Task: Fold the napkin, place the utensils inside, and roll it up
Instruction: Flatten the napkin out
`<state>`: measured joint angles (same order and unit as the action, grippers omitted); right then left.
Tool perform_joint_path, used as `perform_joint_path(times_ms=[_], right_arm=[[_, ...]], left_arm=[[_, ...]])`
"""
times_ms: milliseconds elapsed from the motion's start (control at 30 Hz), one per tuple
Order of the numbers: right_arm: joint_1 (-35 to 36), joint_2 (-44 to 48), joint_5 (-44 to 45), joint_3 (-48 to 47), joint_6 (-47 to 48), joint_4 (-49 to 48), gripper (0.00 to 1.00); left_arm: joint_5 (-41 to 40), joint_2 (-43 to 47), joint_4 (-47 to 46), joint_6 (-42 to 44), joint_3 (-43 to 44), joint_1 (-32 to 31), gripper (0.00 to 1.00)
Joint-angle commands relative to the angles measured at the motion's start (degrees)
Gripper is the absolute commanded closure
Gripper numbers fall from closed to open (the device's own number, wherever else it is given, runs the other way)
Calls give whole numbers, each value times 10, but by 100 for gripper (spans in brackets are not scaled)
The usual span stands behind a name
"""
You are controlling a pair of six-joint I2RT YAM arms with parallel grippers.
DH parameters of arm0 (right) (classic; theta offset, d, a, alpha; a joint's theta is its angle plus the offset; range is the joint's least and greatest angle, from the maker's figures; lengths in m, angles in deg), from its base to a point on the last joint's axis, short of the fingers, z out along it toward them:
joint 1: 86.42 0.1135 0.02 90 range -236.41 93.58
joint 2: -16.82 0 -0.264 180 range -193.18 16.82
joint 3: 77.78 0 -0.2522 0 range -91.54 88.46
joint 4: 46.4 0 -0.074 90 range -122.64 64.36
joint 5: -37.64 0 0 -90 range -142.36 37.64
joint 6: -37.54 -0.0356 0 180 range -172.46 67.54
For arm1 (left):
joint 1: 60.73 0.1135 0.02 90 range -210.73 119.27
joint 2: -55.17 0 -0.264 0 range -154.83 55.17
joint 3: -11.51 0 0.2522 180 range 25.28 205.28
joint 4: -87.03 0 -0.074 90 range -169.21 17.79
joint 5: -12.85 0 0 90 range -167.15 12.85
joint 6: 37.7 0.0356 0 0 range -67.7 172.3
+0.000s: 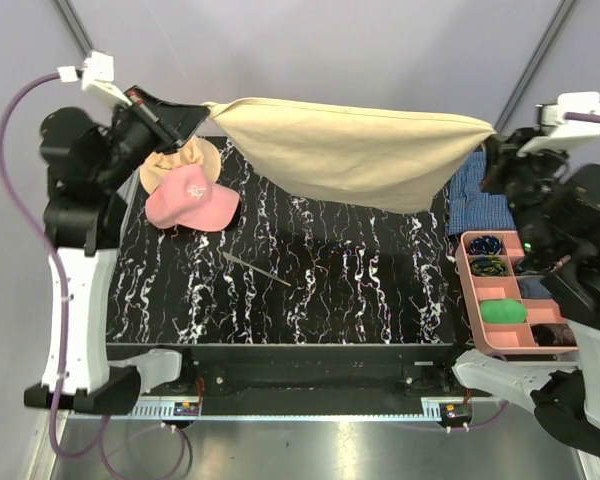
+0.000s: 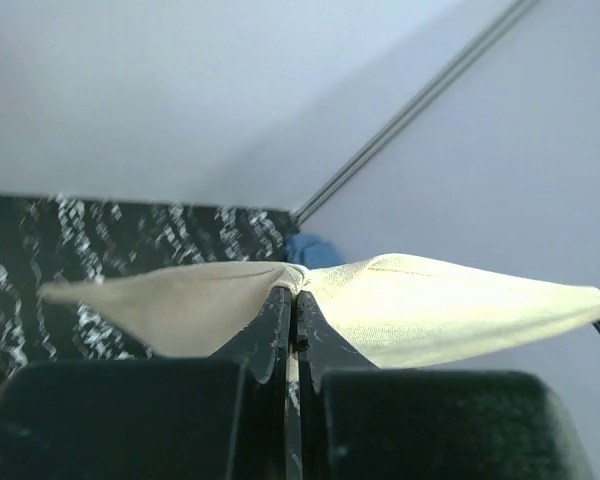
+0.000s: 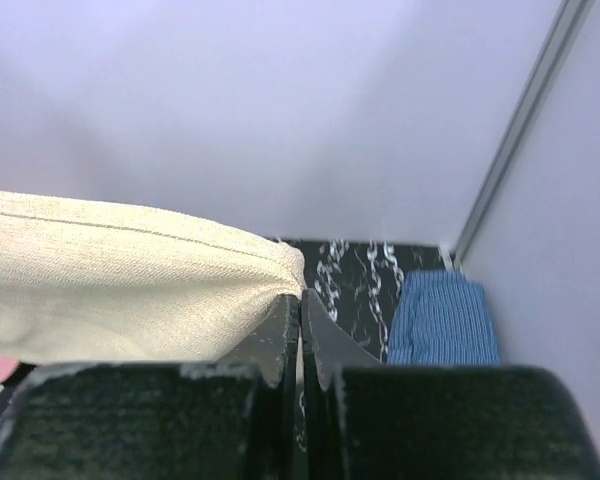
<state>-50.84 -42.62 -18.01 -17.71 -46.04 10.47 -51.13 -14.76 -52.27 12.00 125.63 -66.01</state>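
The beige napkin point(image 1: 355, 150) hangs stretched in the air above the far part of the black marbled table point(image 1: 360, 290), sagging in the middle. My left gripper point(image 1: 202, 108) is shut on its left corner, seen in the left wrist view point(image 2: 296, 285) with the cloth point(image 2: 430, 305) spreading to both sides. My right gripper point(image 1: 490, 135) is shut on its right corner, seen in the right wrist view point(image 3: 300, 292) with the cloth point(image 3: 130, 290) running off left. Thin dark grey utensils point(image 1: 255, 268) lie on the table below, left of centre.
A pink cap point(image 1: 192, 198) and a tan floppy hat point(image 1: 170, 165) lie at the table's far left. A blue checked cloth point(image 1: 478, 198) lies at far right, also in the right wrist view point(image 3: 445, 320). A pink tray point(image 1: 474, 300) with small items stands at right.
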Motion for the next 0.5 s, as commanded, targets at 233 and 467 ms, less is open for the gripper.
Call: perform_joint_path(times_ms=[233, 467], right_arm=[[-2, -26, -37, -71, 71, -50, 100], [-33, -120, 2, 54, 113, -170, 100]], left_arm=[[-71, 102, -81, -51, -45, -11, 100], [-92, 17, -166, -73, -146, -11, 100]])
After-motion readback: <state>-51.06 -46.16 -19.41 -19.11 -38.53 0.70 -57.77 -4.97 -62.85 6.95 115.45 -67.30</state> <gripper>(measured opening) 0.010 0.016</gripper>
